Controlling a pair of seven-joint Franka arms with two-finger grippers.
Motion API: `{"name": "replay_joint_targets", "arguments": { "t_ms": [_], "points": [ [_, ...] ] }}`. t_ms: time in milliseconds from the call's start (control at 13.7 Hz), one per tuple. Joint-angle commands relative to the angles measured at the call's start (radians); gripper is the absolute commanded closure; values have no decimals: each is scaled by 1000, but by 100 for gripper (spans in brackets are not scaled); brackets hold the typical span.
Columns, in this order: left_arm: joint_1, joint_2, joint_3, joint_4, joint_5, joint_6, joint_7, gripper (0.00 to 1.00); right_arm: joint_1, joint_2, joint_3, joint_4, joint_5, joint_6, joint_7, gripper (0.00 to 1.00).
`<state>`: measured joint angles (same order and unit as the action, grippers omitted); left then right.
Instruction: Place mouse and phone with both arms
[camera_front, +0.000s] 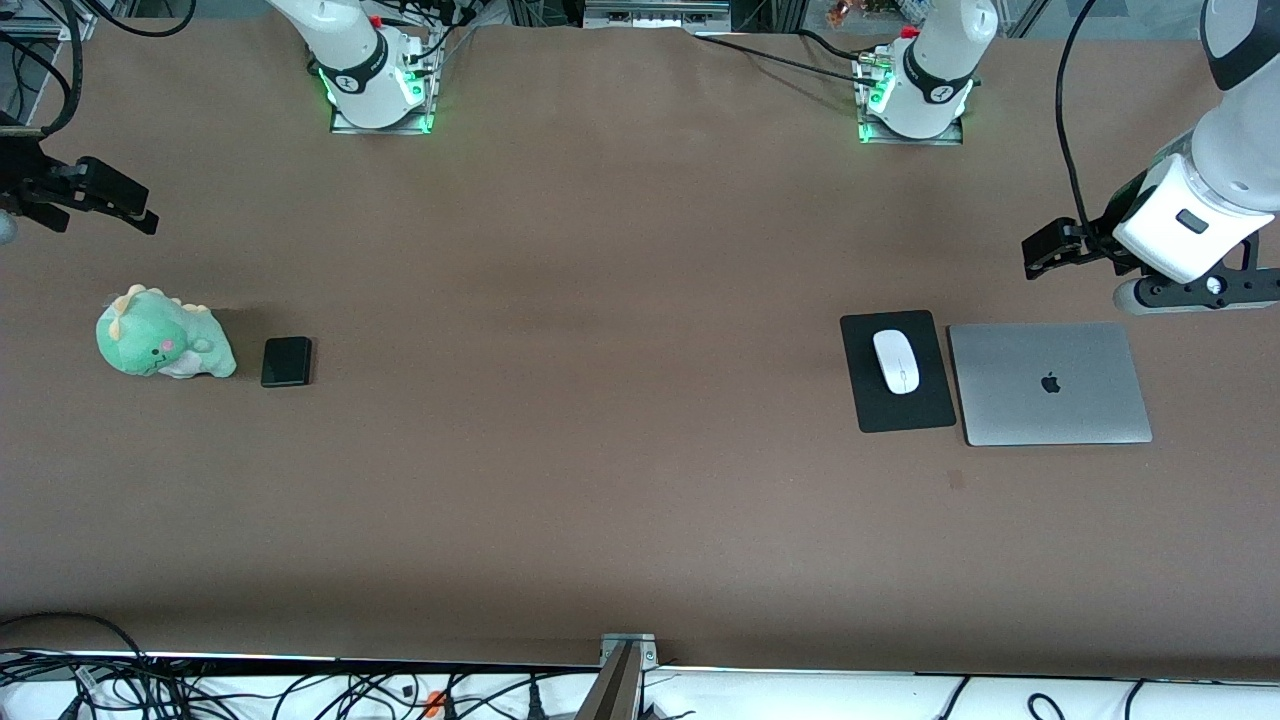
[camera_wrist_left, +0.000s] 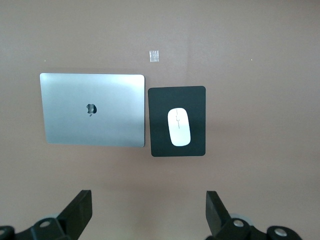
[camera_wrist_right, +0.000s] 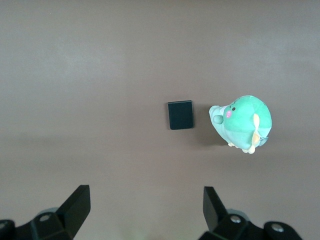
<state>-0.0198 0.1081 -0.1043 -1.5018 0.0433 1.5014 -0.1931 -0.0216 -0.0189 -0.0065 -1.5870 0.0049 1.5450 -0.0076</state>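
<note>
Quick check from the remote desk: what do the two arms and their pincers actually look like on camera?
Both arms are glossy white with black joint bands and black cables; green lights glow at their bases. The left pincer and the right pincer are matte black, each with two flat fingers.

The small glossy white oval mouse (camera_front: 896, 361) carries a thin grey centre line and lies on a flat matte black rectangular mouse pad (camera_front: 920, 410). The closed silver-grey metal laptop (camera_front: 1049, 384) bears a dark apple logo. The small rounded black slab phone (camera_front: 287, 361) is plain — no pattern. The mint-green plush dinosaur (camera_front: 163, 345) has pink cheeks and cream-yellow spikes — all on a brown table (camera_front: 600, 400).
</note>
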Motion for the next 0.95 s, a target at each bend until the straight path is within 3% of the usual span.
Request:
{"name": "replay_joint_targets", "arguments": {
  "t_ms": [0, 876],
  "points": [
    [0, -13, 2, -17, 7, 16, -14, 0, -4, -4, 5, 10, -5, -2, -12, 0],
    [0, -10, 2, -14, 4, 13, -12, 0, -3, -3, 10, 8, -5, -3, 0, 0]
  ]
}}
